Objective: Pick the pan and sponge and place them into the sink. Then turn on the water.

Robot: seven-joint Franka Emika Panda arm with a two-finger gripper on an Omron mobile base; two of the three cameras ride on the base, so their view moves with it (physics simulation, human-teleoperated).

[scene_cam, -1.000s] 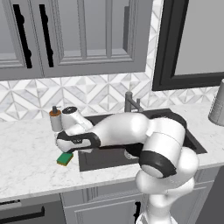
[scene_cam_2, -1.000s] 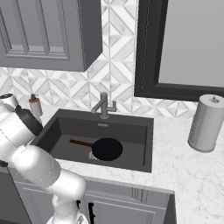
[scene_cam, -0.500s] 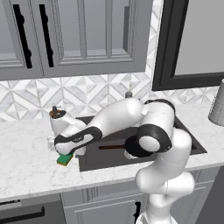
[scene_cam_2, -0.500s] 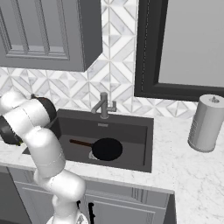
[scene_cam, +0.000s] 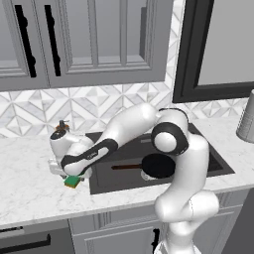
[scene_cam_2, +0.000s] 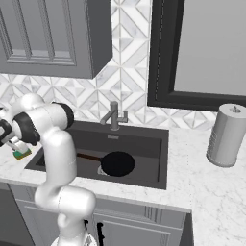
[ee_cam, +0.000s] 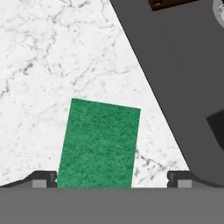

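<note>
The sponge (ee_cam: 99,144) lies flat on the white surface (ee_cam: 52,52) just left of the sink (ee_cam: 183,87), with the tool (ee_cam: 111,177) poised over it, jaws wide and empty. It looks light and soft — best pinched across its narrow sides, gently.

The black pan (scene_cam: 158,165) lies flat in the dark sink (scene_cam: 218,161) (handle pointing left); the green sponge (ee_cam: 99,143) rests on the counter (ee_cam: 52,57) beside it.
</note>
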